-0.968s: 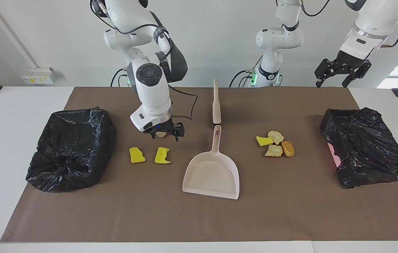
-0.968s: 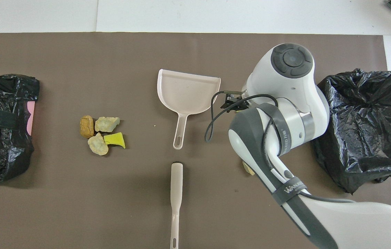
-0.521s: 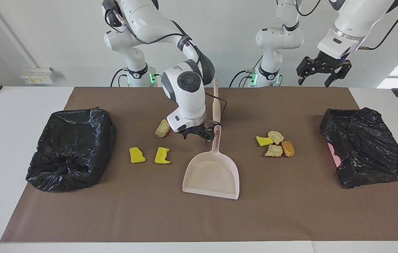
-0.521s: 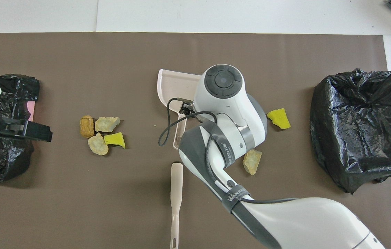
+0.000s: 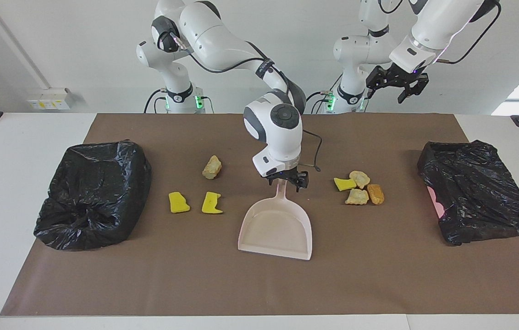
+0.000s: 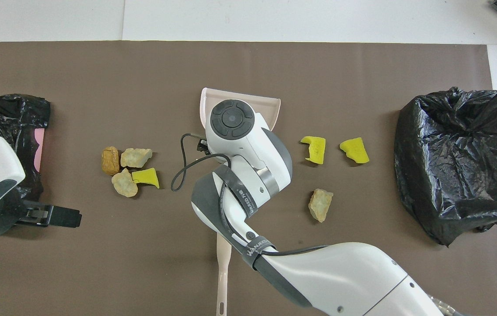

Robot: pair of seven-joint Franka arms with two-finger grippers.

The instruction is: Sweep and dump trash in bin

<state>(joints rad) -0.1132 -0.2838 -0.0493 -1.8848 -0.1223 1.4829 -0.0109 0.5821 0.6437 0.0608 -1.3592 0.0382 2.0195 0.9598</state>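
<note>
Right hand at the dustpan handle

Mid-tabletop: pale pink dustpan (image 5: 276, 229), mouth toward the edge away from the robots. Right hand (image 5: 287, 179) down at its handle, fingers spread either side, grip not confirmable. Left hand (image 5: 397, 82) raised above the robots' edge, fingers apart, holding nothing. Trash: four scraps clustered (image 5: 359, 188) toward the left arm's end, three scraps (image 5: 202, 192) toward the right arm's end. Black-bagged bin (image 5: 92, 193) near each end.

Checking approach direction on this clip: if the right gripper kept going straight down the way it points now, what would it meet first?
Most likely the handle of the pale pink dustpan: the right gripper points down right over it. Whether it already touches is unclear.
</note>
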